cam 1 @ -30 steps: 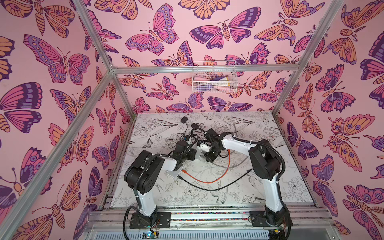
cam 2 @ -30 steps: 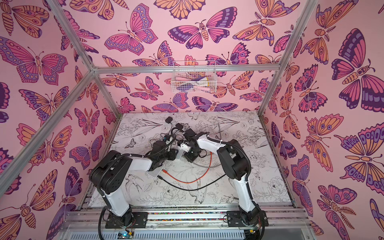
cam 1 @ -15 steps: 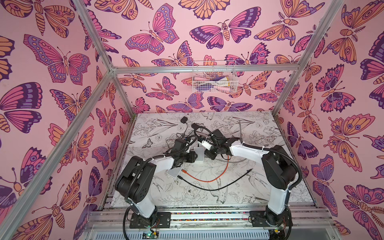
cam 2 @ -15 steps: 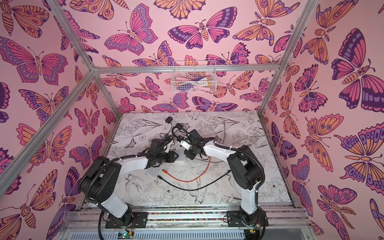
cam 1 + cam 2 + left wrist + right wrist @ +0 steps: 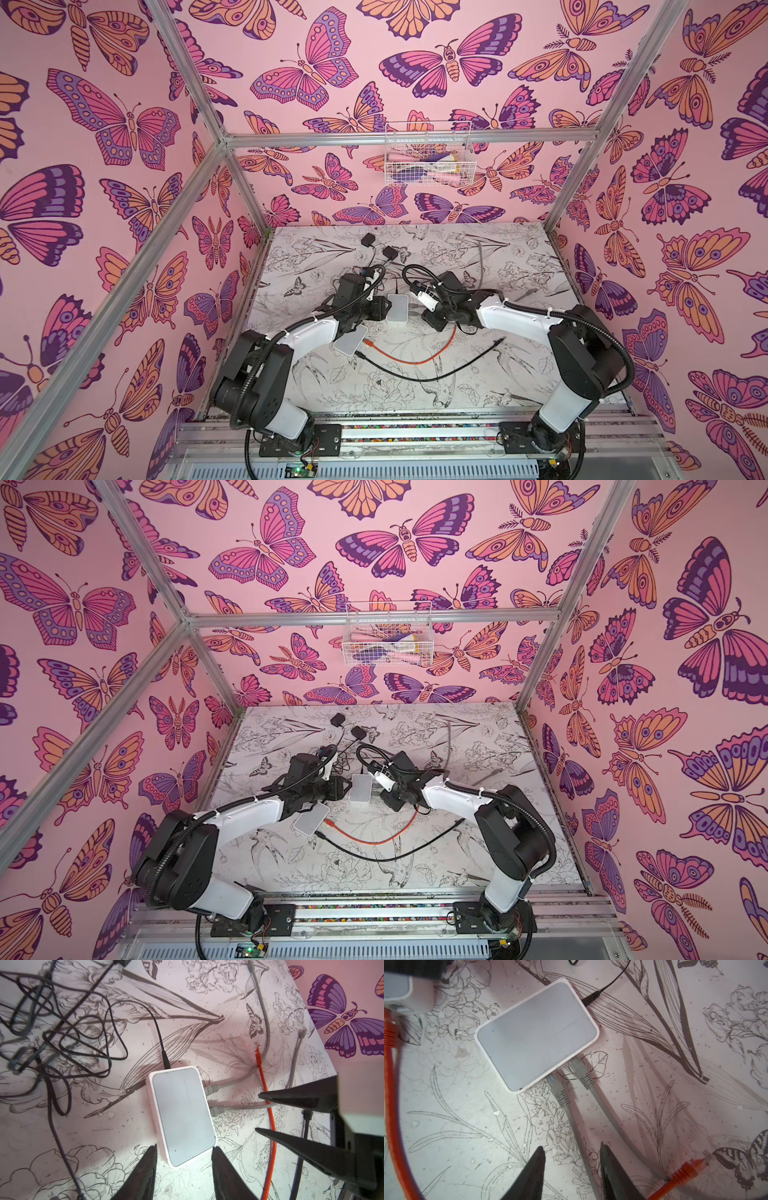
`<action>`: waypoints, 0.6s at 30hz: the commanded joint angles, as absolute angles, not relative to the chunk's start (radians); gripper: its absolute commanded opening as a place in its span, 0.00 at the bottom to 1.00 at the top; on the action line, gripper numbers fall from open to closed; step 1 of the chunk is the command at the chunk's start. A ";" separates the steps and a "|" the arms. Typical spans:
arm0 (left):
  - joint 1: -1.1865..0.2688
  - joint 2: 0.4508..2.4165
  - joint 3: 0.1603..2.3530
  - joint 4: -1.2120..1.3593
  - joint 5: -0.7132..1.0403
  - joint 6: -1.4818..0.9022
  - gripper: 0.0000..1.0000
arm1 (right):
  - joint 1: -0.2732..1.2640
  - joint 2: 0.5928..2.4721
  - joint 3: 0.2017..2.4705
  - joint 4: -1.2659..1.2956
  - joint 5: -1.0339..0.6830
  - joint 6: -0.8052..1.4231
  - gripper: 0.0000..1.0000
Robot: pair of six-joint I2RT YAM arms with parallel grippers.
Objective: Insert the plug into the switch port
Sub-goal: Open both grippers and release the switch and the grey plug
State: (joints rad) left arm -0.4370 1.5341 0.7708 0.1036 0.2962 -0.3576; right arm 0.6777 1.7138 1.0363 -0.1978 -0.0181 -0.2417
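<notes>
The white switch (image 5: 397,307) (image 5: 536,1032) lies flat mid-table. A grey plug (image 5: 557,1089) (image 5: 217,1110) sits in a port on its side, with a second grey plug (image 5: 581,1074) in the port beside it. My right gripper (image 5: 572,1146) (image 5: 258,1112) is open and stands back from the plug, its fingers either side of that plug's grey cable (image 5: 581,1147) without touching it. My left gripper (image 5: 184,1148) is open at the switch's opposite end, its fingers held back and above it.
A second white switch (image 5: 351,340) lies by the left arm with an orange cable (image 5: 415,359) plugged in; the cable's free orange plug (image 5: 685,1169) rests near the right gripper. A black cable (image 5: 436,372) runs across the front. Tangled black leads and adapters (image 5: 368,240) lie behind.
My right gripper has opened, let go of the grey plug and drawn back to the right. The left gripper has widened a little and lifted back from the switch.
</notes>
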 commanded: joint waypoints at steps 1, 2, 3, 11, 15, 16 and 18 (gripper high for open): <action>-0.461 1.575 0.744 0.102 0.305 -0.371 0.46 | 0.683 1.714 1.025 -0.220 0.036 -0.209 0.46; -0.465 1.584 0.744 0.105 0.300 -0.374 0.46 | 0.683 1.725 1.036 -0.229 0.034 -0.219 0.46; -0.468 1.592 0.744 0.109 0.298 -0.378 0.46 | 0.683 1.738 1.051 -0.241 0.034 -0.220 0.46; -0.471 1.650 0.763 0.131 0.283 -0.388 0.46 | 0.683 1.853 1.158 -0.305 -0.038 -0.254 0.42; -0.464 1.693 0.797 0.137 0.304 -0.390 0.46 | 0.676 1.893 1.199 -0.308 -0.047 -0.274 0.40; -0.461 1.701 0.805 0.138 0.308 -0.390 0.46 | 0.672 1.903 1.210 -0.310 -0.062 -0.280 0.39; -0.452 1.716 0.817 0.146 0.316 -0.391 0.46 | 0.664 1.926 1.237 -0.325 -0.087 -0.288 0.37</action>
